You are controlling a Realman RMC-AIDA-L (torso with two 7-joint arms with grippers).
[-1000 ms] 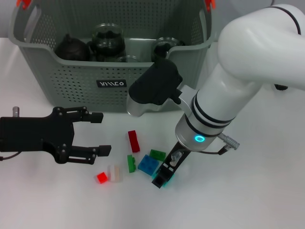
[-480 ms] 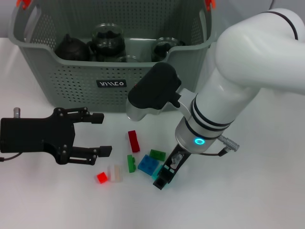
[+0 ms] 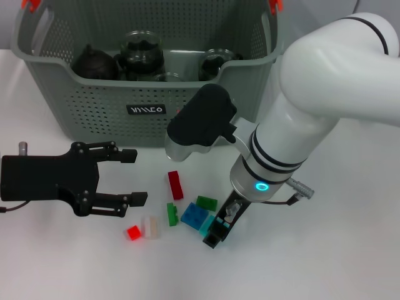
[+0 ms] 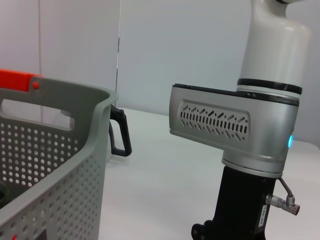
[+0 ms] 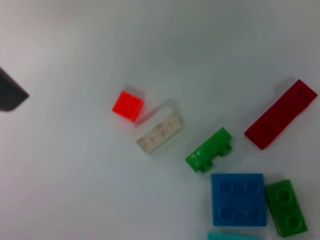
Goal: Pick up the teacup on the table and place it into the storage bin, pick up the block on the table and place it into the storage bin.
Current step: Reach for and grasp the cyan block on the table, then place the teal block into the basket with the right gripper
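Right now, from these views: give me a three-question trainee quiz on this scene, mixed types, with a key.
1. True or false: the left gripper is open and holds nothing.
2. Which block lies closest to the right gripper? A. small red cube B. teal block C. long dark red block
3. Fill in: the dark teapot sits inside the ______.

Key: 1 true; 2 B; 3 storage bin.

From my wrist cam: red cube beside a whitish brick, green brick, blue plate, long red brick on the desk.
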